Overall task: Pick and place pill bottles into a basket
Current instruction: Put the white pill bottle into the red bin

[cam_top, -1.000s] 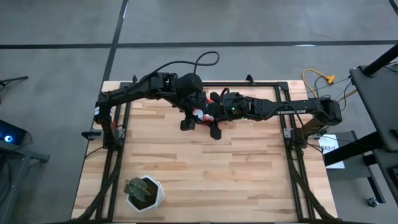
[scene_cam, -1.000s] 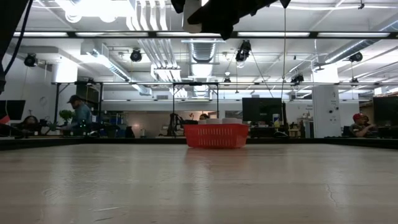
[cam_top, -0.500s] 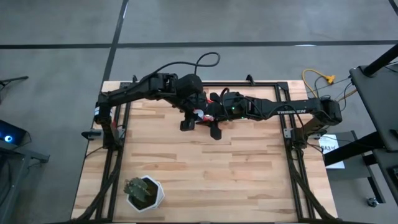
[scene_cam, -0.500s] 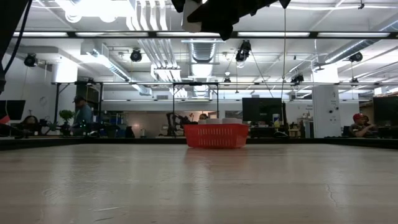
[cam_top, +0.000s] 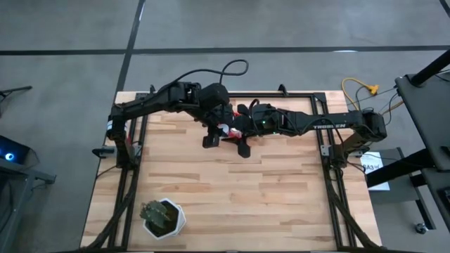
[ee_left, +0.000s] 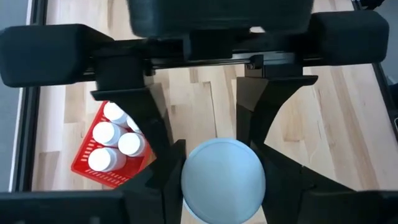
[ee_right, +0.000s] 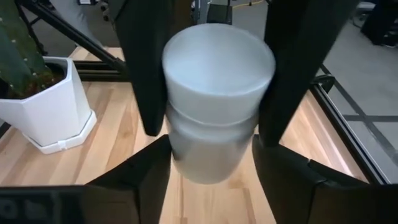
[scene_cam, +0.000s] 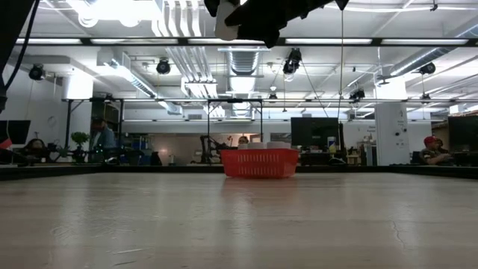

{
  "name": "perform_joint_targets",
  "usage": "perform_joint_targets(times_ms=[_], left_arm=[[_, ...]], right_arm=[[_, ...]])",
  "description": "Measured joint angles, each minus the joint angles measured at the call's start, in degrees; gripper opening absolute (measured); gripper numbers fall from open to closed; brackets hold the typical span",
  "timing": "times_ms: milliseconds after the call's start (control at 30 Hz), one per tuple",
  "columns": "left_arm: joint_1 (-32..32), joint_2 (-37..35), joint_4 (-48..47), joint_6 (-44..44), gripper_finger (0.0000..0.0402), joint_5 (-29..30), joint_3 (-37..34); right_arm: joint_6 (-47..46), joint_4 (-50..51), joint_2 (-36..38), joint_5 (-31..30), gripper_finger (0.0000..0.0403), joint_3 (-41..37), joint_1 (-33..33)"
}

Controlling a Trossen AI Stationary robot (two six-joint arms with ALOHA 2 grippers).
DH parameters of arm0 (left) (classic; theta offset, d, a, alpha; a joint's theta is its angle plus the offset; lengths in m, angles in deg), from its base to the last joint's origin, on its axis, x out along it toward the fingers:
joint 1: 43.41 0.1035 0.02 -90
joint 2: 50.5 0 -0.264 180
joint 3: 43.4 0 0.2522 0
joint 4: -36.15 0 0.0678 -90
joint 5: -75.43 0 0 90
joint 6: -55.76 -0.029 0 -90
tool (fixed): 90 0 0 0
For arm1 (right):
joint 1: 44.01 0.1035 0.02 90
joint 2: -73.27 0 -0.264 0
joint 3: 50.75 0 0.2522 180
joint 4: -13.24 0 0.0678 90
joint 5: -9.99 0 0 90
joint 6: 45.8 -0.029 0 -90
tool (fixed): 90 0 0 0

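A white pill bottle (ee_right: pixel 214 106) hangs high over the far middle of the table, cap toward my right gripper, where both grippers meet. My left gripper (ee_left: pixel 222 186) is shut on it. My right gripper (ee_right: pixel 214 180) stands open, its fingers on either side of the bottle's cap end. In the high view the two grippers (cam_top: pixel 219 131) (cam_top: pixel 230 133) hide most of the bottle (cam_top: pixel 223 128). The red basket (ee_left: pixel 99 163) sits on the table below them and holds several bottles (ee_left: pixel 118 143). In the low view the basket (scene_cam: pixel 259 162) stands at the far middle. My left gripper pinches the bottle at its base and lower body (ee_right: pixel 186 74) between its two fingers (ee_right: pixel 146 68). The fingers come from above, slanting steeply down, one on each side. The bottle's flat base (ee_left: pixel 222 177) faces the wrist. It is clear of the table and the basket.
A white hexagonal plant pot (cam_top: pixel 163 218) with a cactus stands near the front left corner of the table, also seen in the right wrist view as the pot (ee_right: pixel 50 106). The wooden tabletop (cam_top: pixel 267 197) lies bare in the middle and right. People and desks show in the room beyond.
Both arms have kept their place. At the top of the low view the bottle's white end has shifted a little toward the table's left.
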Motion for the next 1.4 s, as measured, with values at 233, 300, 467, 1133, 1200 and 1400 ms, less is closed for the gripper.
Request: perform_joint_targets(times_ms=[233,300,467,1133,1200,1400], left_arm=[[0.00,0.00,-0.81,-0.18,0.0140,0.05,0.02],[0.02,0.00,-0.93,-0.26,0.0140,0.14,0.11],[0.14,0.00,-1.12,-0.45,0.0140,1.27,0.13],[2.38,-0.92,-1.31,-0.88,0.0140,0.98,0.01],[2.89,-0.96,1.00,-0.93,0.0140,0.93,-0.61],[4.34,-0.96,6.94,-3.56,0.0140,0.71,-1.52]], right_arm=[[-1.49,-0.59,0.00,-0.50,0.0260,0.00,-0.10],[-1.50,-0.58,-0.02,-1.41,0.0276,0.00,-0.16],[1.72,-0.58,0.00,-4.79,0.0310,0.00,-0.78],[4.16,12.03,7.69,-6.67,0.0329,-0.04,-9.54],[4.32,12.21,9.99,-6.60,0.0329,-0.04,-10.59],[4.31,12.17,18.09,-6.54,0.0334,-0.04,-13.42]])
